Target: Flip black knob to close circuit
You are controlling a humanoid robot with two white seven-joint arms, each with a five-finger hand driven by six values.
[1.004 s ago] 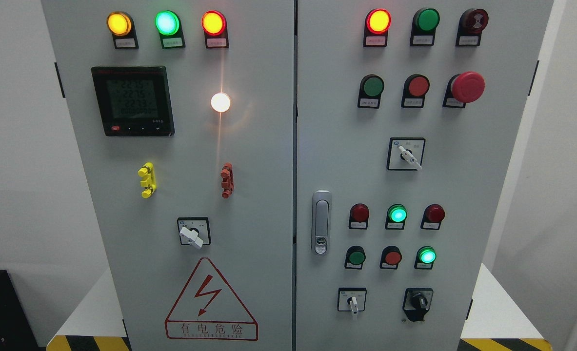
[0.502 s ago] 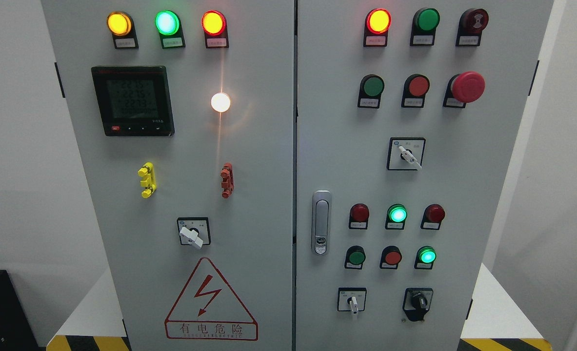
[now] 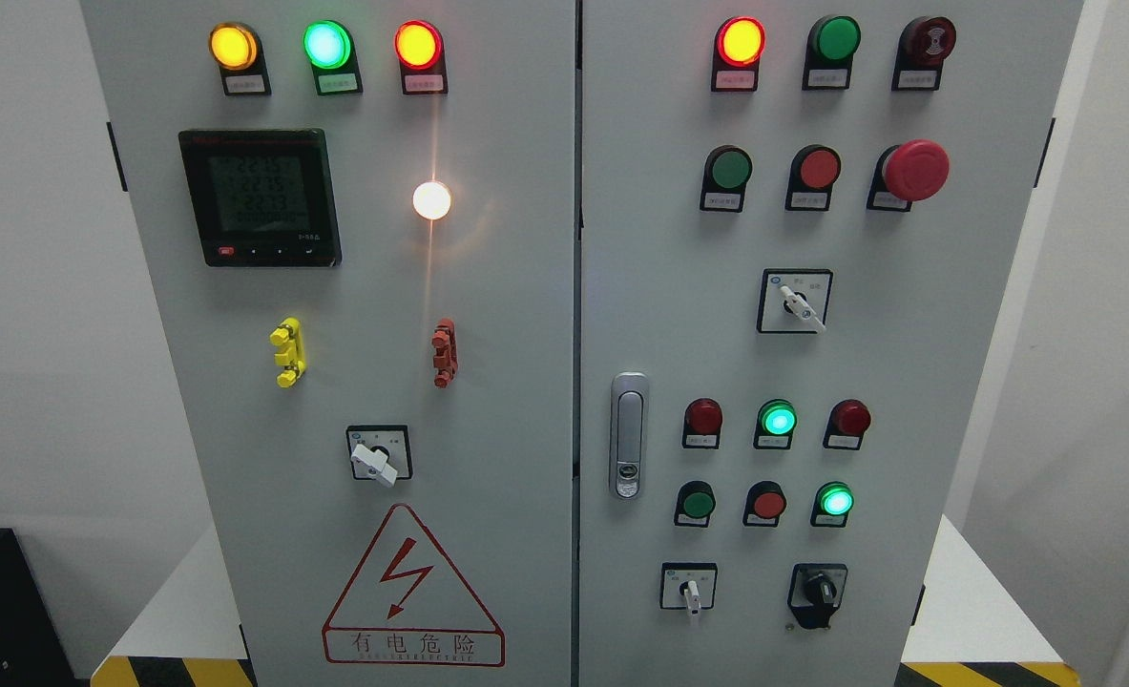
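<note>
The black knob (image 3: 820,591) sits at the lower right of the grey cabinet's right door (image 3: 908,401), on a black plate, its ridge running roughly from upper left to lower right. To its left is a small white-handled selector switch (image 3: 689,590). Neither of my hands nor any arm shows anywhere in the head view.
Lit lamps: yellow (image 3: 233,46), green (image 3: 326,44), red and white (image 3: 418,44) on the left door, one red (image 3: 741,40) and two green on the right. A red mushroom stop button (image 3: 915,170), a door latch (image 3: 629,435), two more white selector switches (image 3: 376,457) (image 3: 797,303) and a digital meter (image 3: 261,197) also sit on the panel.
</note>
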